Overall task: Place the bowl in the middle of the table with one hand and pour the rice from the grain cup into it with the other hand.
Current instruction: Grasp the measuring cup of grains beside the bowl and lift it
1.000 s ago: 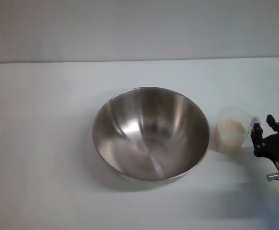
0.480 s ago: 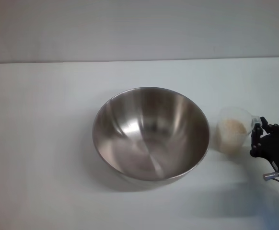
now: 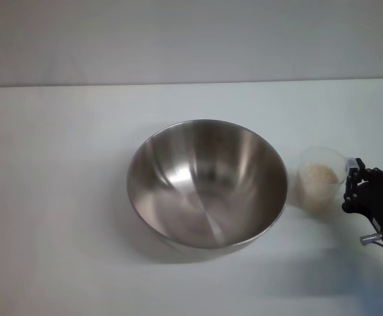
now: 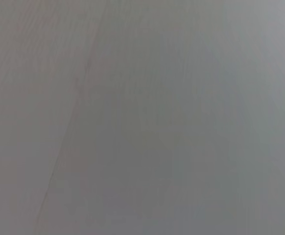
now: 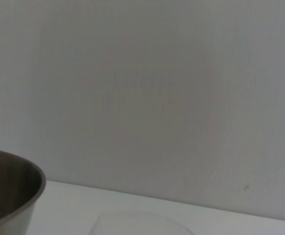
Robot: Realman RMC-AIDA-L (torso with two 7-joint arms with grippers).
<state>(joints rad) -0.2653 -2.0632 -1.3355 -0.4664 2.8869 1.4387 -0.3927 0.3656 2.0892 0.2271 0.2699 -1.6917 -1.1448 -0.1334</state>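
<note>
Closing in: right gripper has crept up against the grain cup beside the bowl. Jaw state: closing on the cup's handle. Rice isn't being poured yet.

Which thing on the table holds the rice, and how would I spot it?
Find the big steel bowl in the middle of the white table. Just to its right stands the grain cup, beside the right gripper. It is small, clear plastic, with pale rice inside.

Shiny brushed steel bowl, translucent plastic grain cup, matt white table.
</note>
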